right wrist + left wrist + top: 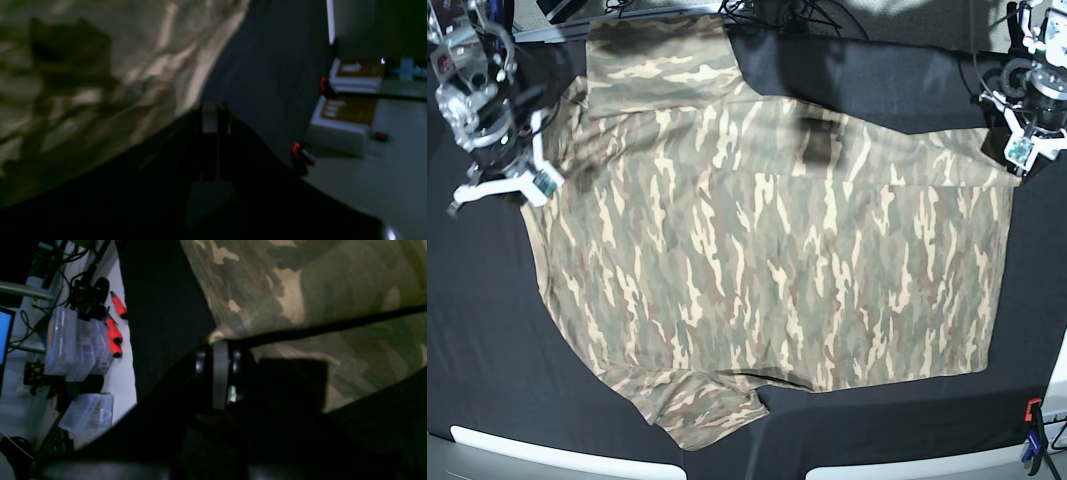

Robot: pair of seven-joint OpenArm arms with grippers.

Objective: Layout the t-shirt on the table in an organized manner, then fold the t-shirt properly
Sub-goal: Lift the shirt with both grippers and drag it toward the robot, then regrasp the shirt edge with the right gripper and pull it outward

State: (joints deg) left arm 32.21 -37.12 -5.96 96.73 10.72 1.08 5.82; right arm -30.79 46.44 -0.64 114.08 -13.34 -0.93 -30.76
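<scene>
My base view comes evenly lit and crisp; both wrist views run dim, shadows heavy, the right softly blurred, my left tool (221,343) out of focus.

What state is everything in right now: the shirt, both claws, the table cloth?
Camouflage t-shirt: spread out but not folded; one sleeve sticks out near each side edge.
Left claw: shut on the shirt's edge.
Right claw: shut.
Table's black cloth: spread under the shirt.
</scene>
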